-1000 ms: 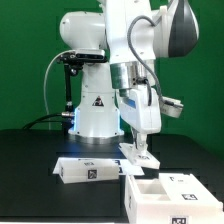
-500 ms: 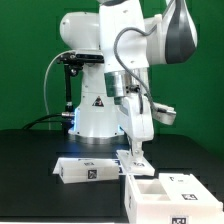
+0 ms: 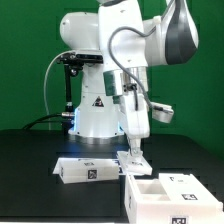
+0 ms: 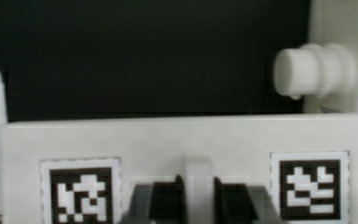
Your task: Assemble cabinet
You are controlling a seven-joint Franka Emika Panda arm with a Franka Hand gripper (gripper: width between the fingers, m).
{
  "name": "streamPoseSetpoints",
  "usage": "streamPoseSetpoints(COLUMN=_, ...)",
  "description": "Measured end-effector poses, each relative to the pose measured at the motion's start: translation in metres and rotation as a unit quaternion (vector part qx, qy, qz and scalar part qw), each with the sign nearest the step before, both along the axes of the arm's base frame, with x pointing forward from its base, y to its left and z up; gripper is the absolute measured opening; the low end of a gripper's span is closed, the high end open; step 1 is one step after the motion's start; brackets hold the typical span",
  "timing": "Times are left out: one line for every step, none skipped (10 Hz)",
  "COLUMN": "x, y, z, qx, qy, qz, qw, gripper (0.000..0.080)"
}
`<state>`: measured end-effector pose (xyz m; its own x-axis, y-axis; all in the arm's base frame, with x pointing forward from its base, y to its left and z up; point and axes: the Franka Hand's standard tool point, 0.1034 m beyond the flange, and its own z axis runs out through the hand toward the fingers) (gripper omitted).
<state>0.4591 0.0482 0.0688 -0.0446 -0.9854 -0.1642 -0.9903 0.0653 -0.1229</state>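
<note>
Beside box (image 3: 160,192), arm (image 3: 131,40) upright, tool (image 3: 133,153) gripping panel (image 4: 176,140)

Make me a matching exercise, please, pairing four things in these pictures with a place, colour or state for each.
Things:
1. box
2. long panel
3. table
4. jaws

Descriptions:
A. black
B. closed on a small panel behind the box
C. open-topped, with compartments
D. lying flat toward the exterior view's left

Pairs: 1-C, 2-D, 3-A, 4-B
</note>
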Motion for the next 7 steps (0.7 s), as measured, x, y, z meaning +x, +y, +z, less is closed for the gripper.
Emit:
streamPoseSetpoints(x=-0.0005, y=0.0037, z=-0.0003, qx=0.006, qy=0.008, qz=0.006, qw=1.0, gripper=0.0064)
streamPoseSetpoints(x=-0.0006, y=0.0032, z=-0.0004, qx=0.006, qy=0.007, qz=0.004, qw=1.0, gripper=0.0064)
streamPoseSetpoints(x=-0.0007, y=0.0032, z=-0.0005, qx=0.006, qy=0.007, qz=0.004, qw=1.0, gripper=0.0064)
streamPoseSetpoints(x=-0.0007, y=0.0032, z=-0.0006, qx=0.006, qy=0.007, qz=0.004, qw=1.0, gripper=0.0064)
streamPoseSetpoints(x=-0.0009, y=0.0039, z=-0.0011, qx=0.006, qy=0.007, qz=0.005, qw=1.0, gripper=0.0064)
streamPoseSetpoints(x=-0.0022, y=0.0073, z=-0.0042, qx=0.005, qy=0.008, qz=0.009, qw=1.0, gripper=0.0064)
streamPoseSetpoints(x=-0.0029, y=0.0094, z=-0.0057, qx=0.004, qy=0.009, qz=0.015, qw=1.0, gripper=0.0064)
